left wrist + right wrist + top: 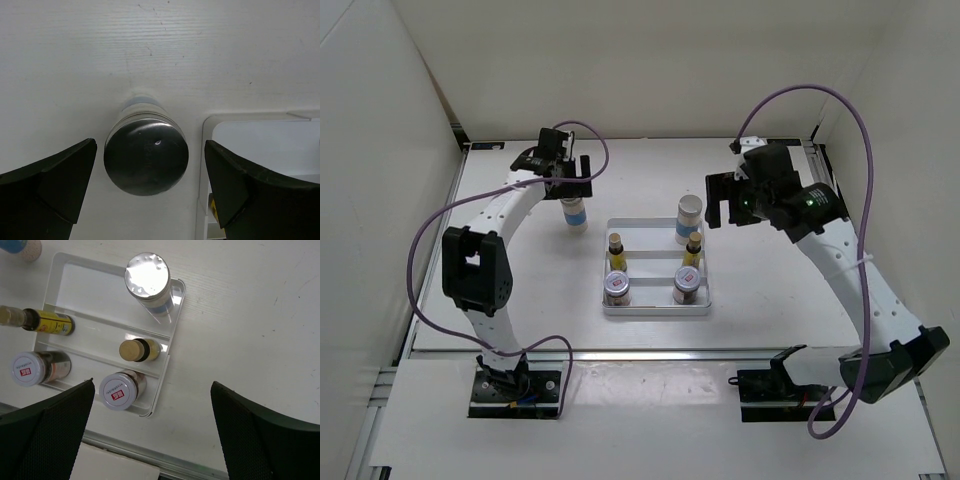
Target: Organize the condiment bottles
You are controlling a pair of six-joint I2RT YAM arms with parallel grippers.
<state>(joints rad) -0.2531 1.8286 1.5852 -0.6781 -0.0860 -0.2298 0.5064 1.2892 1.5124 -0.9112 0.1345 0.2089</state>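
A white tray [642, 233] in the middle of the table holds five condiment bottles. They are a white grey-capped one [689, 218] at its back right, two slim yellow ones [616, 252] [694, 250] in the middle row, and two silver-lidded jars [617, 288] [685, 284] at the front. A second white bottle [574, 211] stands on the table left of the tray. My left gripper [150, 145] hangs open straight above its grey cap [146, 159], one finger on each side and not touching. My right gripper [152, 384] is open and empty, high above the tray's right edge [171, 347].
White enclosure walls close in the table on the left, back and right. A metal rail [650, 352] runs along the table's near edge. The tray's back-left compartment [95, 295] holds nothing. The tray's corner [207, 131] lies just right of the loose bottle.
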